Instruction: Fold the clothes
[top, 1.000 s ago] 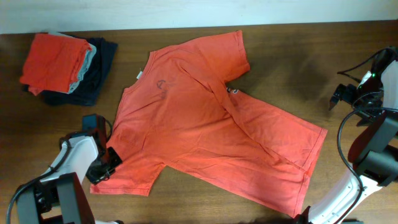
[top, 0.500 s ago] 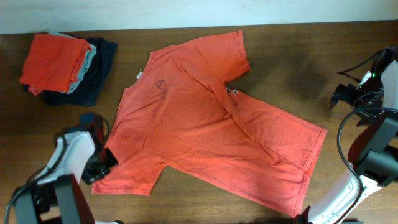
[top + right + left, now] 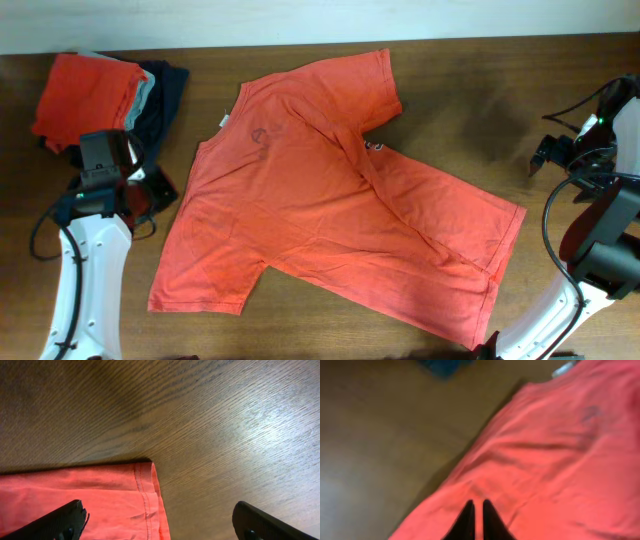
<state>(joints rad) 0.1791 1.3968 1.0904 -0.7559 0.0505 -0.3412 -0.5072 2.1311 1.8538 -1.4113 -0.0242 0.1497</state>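
Folding is judged not yet begun. In the overhead view, one orange T-shirt is seen spread flat and slantwise on the counter. One stack of folded clothes, three garments counted by colour (orange, grey, navy), sits at the far left. The left end effector hovers just beside the shirt's left edge, and the right end effector is held well apart. A sleeve or hem edge must be gripped next. In the blurred left wrist view, the fingers are nearly closed, with nothing held. In the right wrist view, the jaws are spread wide and empty, near a hem corner.
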